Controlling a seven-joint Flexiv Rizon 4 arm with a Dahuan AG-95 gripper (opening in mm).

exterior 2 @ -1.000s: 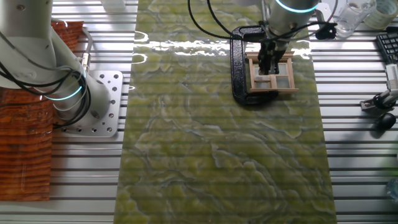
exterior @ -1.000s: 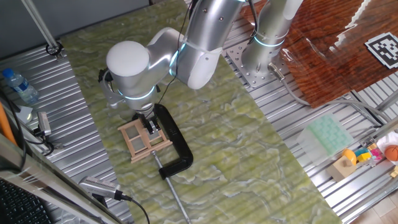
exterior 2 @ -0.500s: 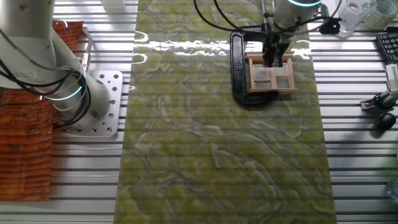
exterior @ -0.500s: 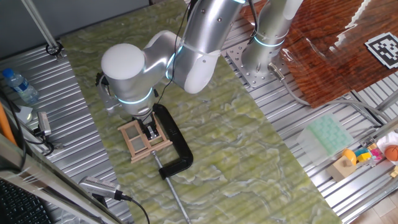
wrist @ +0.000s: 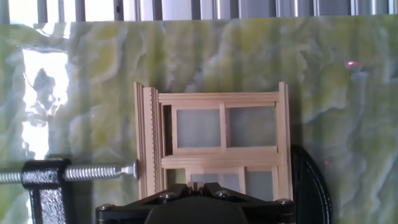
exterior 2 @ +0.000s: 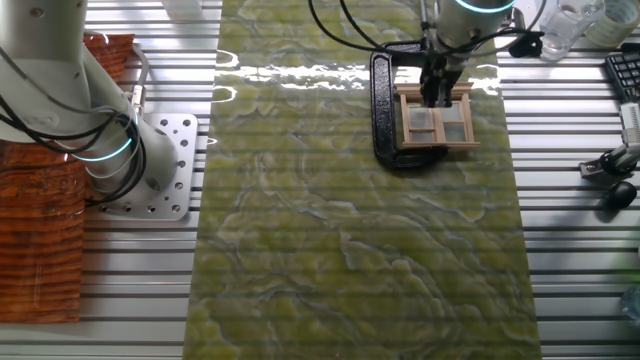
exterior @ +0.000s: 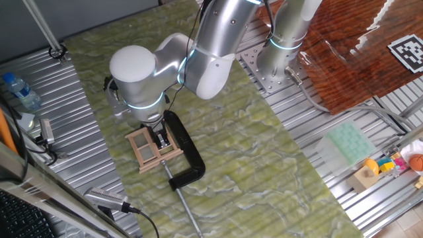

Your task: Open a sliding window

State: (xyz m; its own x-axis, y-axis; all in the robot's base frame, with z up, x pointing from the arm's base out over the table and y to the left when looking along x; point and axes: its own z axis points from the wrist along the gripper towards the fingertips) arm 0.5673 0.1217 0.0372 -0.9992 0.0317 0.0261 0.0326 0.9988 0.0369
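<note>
1. In the hand view the gripper fills the bottom edge; only its black body shows, so whether the fingers are spread or pressed together cannot be told.
2. Just beyond it the sliding window lies flat on the green marbled mat, its near edge hidden by the gripper.
3. The window is roughly square, with no clear long axis.
4. A black C-clamp grips the frame, its screw touching one side.
5. Farther off, the mat ends at metal rails.
</note>
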